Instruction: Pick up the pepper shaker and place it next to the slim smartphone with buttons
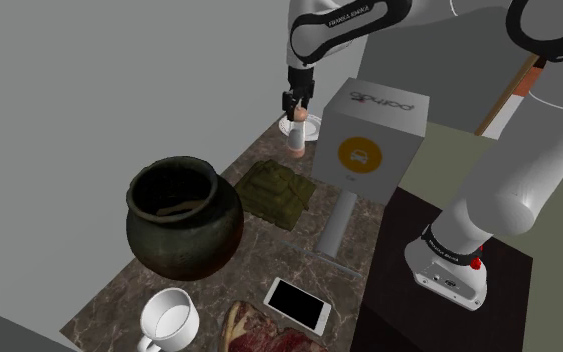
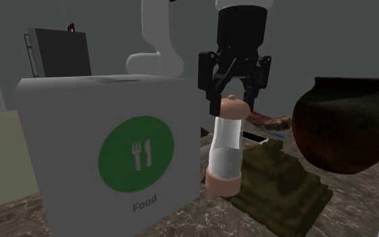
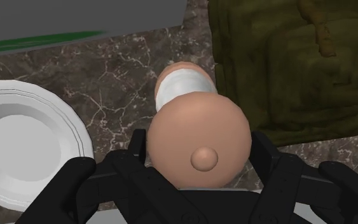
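The pepper shaker (image 1: 297,140) (image 2: 225,151) (image 3: 196,143) has a tan rounded head, a clear-white body and a tan base. It leans a little between the white food box and the olive block. My gripper (image 1: 297,108) (image 2: 233,94) (image 3: 199,149) comes down on it from above, and its black fingers (image 3: 139,153) clasp the head on both sides. I cannot tell whether the base touches the counter. The smartphone (image 1: 297,305), white with a black screen, lies flat at the near end of the counter, far from the gripper.
A white box marked "Food" (image 1: 374,135) (image 2: 107,148) stands close beside the shaker. An olive block (image 1: 281,190) (image 2: 279,182) (image 3: 292,63) lies on its other side. A white plate (image 1: 314,128) (image 3: 18,146), a dark pot (image 1: 182,215) (image 2: 346,124), a mug (image 1: 169,320) and meat (image 1: 259,335) share the counter.
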{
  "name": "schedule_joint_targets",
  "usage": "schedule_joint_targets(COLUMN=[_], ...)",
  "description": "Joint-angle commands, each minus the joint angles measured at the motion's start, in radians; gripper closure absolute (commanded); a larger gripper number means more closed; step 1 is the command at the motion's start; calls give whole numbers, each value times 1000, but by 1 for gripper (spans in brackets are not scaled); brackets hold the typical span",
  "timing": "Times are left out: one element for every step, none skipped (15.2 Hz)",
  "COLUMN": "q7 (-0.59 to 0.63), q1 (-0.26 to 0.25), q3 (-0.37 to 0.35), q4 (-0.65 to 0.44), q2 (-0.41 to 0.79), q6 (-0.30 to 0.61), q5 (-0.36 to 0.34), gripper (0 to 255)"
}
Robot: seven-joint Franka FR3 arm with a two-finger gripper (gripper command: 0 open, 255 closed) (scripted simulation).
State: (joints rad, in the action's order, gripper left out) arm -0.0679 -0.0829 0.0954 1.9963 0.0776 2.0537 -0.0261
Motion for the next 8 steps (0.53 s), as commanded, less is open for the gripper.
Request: schedule_joint_targets(q7=[0, -1, -1, -1, -1, -1, -1, -1], q1=[0, 0, 0, 0, -1, -1, -1, -1], q3=[0, 0, 0, 0, 0, 0, 0, 0], q4=[-20, -29, -38, -47, -56, -66, -76, -86], q2=[-7, -11, -15, -19, -22, -26, -29, -32], q6=[-28, -40, -53, -66, -79, -92, -105, -118], q5=[0, -1, -1, -1, -1, -2, -2, -2], gripper=[255, 255, 255, 255, 255, 255, 255, 255])
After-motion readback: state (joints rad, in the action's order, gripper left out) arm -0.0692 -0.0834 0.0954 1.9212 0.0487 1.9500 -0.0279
